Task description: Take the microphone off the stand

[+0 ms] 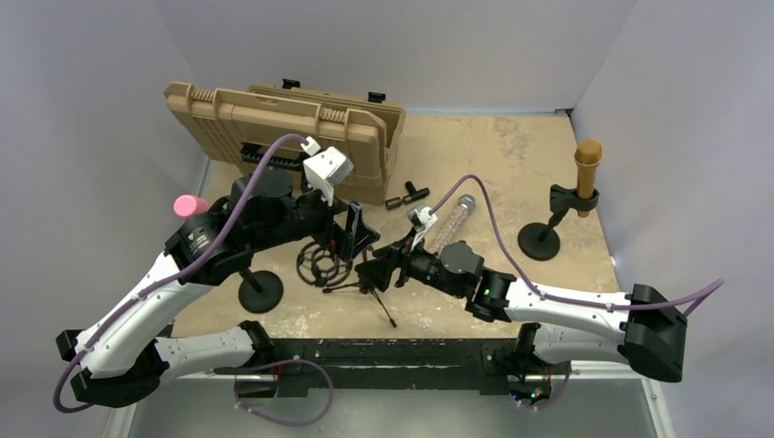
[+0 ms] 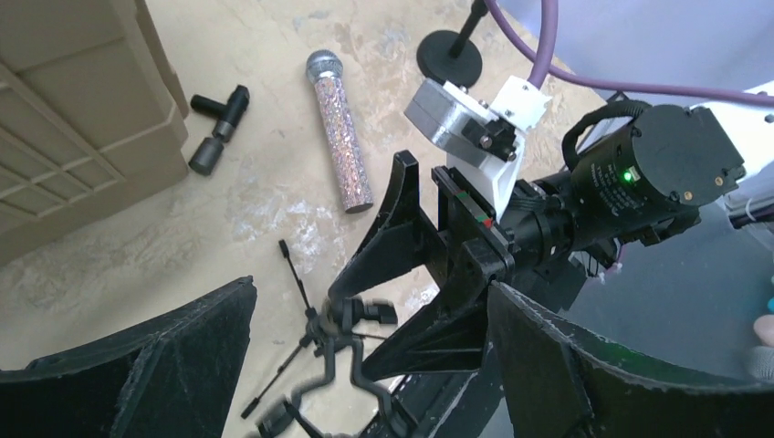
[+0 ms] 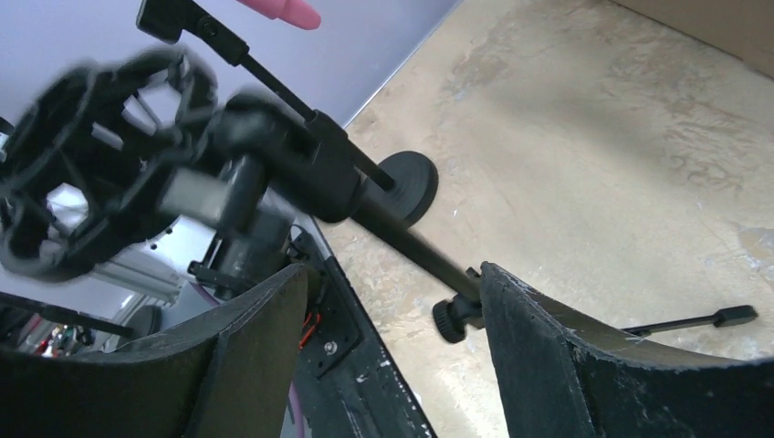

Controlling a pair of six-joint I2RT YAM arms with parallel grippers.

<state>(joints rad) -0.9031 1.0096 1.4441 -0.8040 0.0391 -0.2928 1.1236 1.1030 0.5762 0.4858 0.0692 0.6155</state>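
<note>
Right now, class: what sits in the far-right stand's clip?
A gold microphone, upright, head up. The clip wraps its lower body, so that part cannot be seen.

Plain pale grey walls (image 1: 82,82) box in three sides, and the scuffed, blotchy beige tabletop (image 1: 511,155) sits under soft, even light, nothing fancy.

A silver glitter microphone (image 1: 454,222) lies flat on the tan table (image 1: 511,155), head pointing away, apart from the black tripod stand (image 1: 321,262), which sits tilted to its left with its ring cradle empty
</note>
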